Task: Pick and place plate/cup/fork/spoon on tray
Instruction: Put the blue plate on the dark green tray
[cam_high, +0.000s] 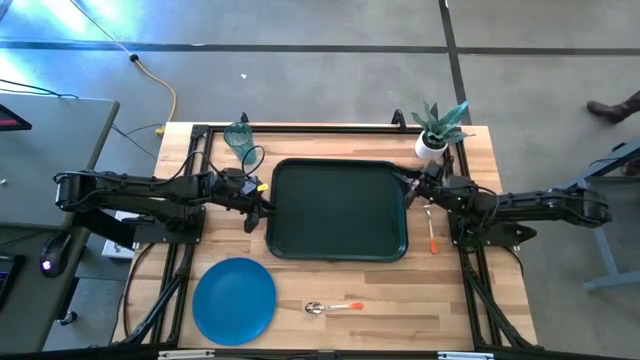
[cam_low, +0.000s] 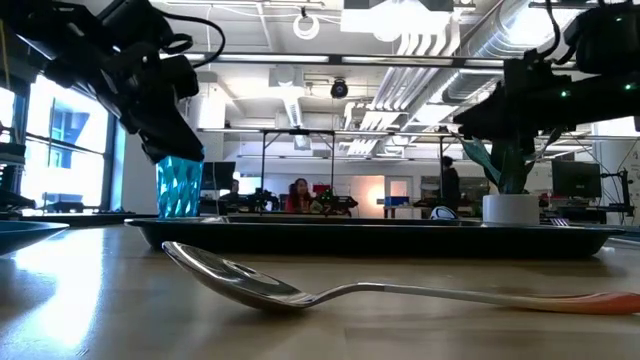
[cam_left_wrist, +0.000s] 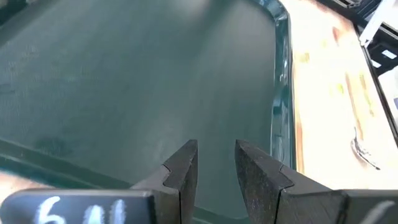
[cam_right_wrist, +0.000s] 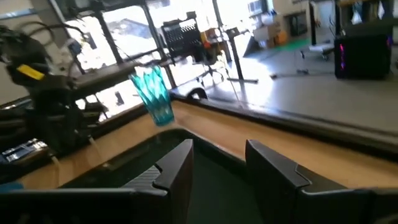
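Centrally on the bench (cam_high: 480, 150): dark green tray (cam_high: 340, 210), nothing in it. Left gripper (cam_high: 262, 208) at the tray's left rim, fingers slightly apart, holding nothing. Right gripper (cam_high: 411, 190) at the tray's right rim, fingers parted, holding nothing. Teal cup (cam_high: 239, 140) upright near the bench's far-left corner. Blue plate (cam_high: 234, 300) by the near-left corner. Spoon (cam_high: 333, 307) along the near edge. Fork (cam_high: 431, 228) just right of the tray. Potted plant (cam_high: 436, 130) at the far-right corner.

Spoon (cam_low: 300, 290) foremost; tray (cam_low: 380, 236), cup (cam_low: 180, 187) behind
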